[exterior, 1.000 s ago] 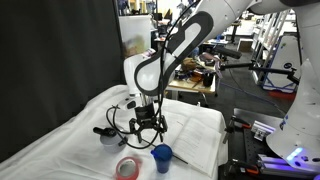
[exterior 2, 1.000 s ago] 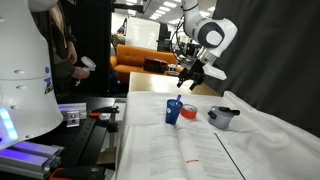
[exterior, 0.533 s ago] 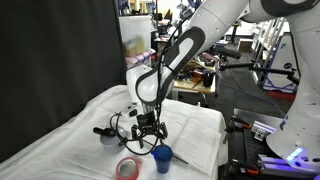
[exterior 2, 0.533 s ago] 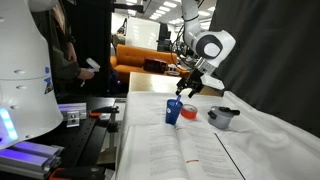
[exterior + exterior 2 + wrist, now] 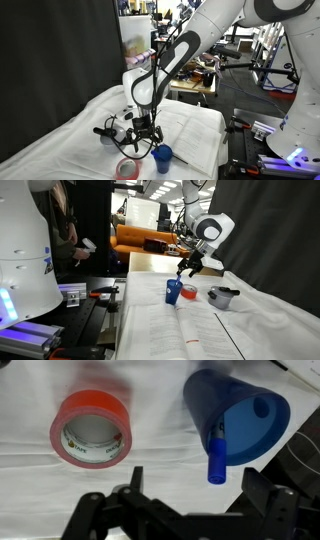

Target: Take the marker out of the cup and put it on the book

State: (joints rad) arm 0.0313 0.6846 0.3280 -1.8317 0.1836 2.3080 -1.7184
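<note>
Arm bends steeply down, gripper (image 5: 146, 140) hanging just above the blue cup (image 5: 238, 412); claw spread wide, nothing in it; blue marker (image 5: 216, 458) stands inside the cup, capped end leaning past the rim at six o'clock; red tape roll (image 5: 92, 430) at nine o'clock.

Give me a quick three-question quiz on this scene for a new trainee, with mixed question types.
1. Where is the marker now?
2. True or false: the gripper is shut on the marker.
3. In the wrist view, what lies beside the blue cup? A) red tape roll B) sponge C) spoon
Key: 1. In the blue cup, one end sticking out over the rim. 2. False: its jaws are open and hold nothing. 3. A.
</note>
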